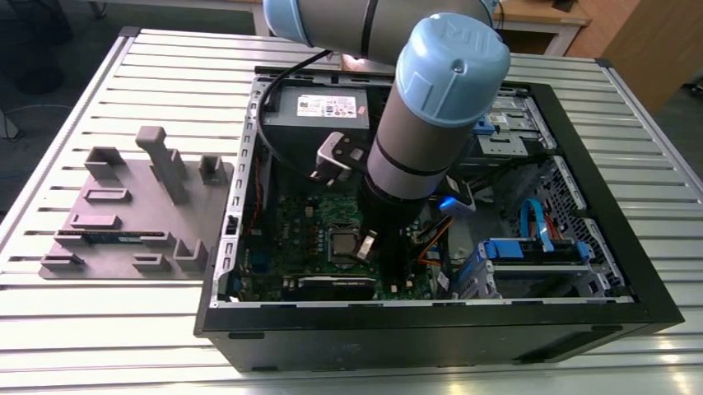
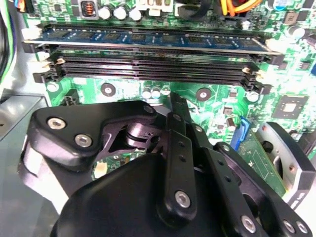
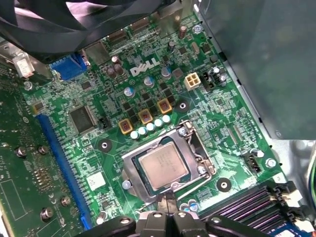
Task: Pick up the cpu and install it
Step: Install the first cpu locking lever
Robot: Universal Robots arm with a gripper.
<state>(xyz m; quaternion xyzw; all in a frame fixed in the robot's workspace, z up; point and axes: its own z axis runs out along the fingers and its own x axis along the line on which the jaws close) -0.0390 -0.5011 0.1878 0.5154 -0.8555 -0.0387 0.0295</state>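
Note:
The cpu [image 3: 163, 168] is a silver square chip lying flat in the metal-framed socket [image 3: 132, 159] of the green motherboard [image 3: 217, 123]. The exterior view shows it as a small bright square [image 1: 342, 245] inside the open computer case [image 1: 439, 329]. In the first wrist view my gripper [image 3: 166, 201] hovers just beside the socket's edge, its thin black fingertips pressed together with nothing between them. In the second wrist view the same gripper [image 2: 177, 104] points down at the board near the memory slots [image 2: 148, 69]. Seen from outside, the gripper [image 1: 368, 245] sits low in the case, right beside the chip.
A grey power supply box with a white label [image 1: 318, 111] fills the case's far side. Drive bays and blue cables [image 1: 538, 226] crowd the exterior view's right. A grey fixture tray [image 1: 132, 206] stands on the slatted table to the left. A dark fan [image 3: 74, 19] overhangs the board.

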